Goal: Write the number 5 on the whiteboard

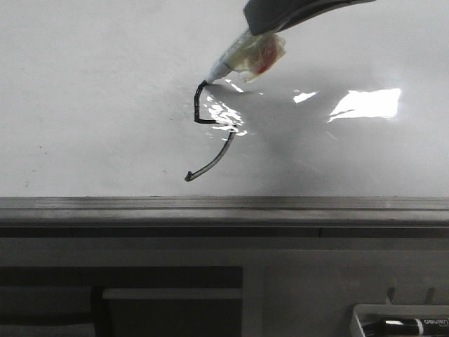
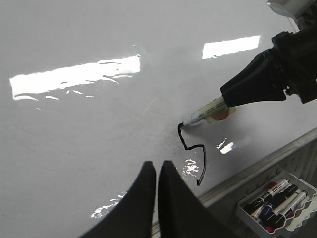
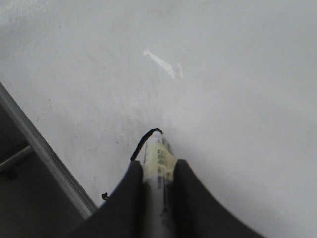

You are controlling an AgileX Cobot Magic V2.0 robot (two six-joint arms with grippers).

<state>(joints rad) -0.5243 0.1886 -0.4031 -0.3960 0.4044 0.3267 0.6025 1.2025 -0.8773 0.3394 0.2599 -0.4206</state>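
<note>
The whiteboard fills the front view, glossy with glare. On it a black hand-drawn line forms a left vertical, a short kink and a greyer curved tail; the same stroke shows in the left wrist view. My right gripper is shut on a white marker wrapped in yellowish tape, and the marker's tip touches the board at the top of the vertical. My left gripper is held back from the board, out of the front view, fingers shut together with nothing between them.
A grey metal rail runs along the board's lower edge. Below it at the right a small white tray holds several markers. Bright glare patches lie on the board right of the stroke.
</note>
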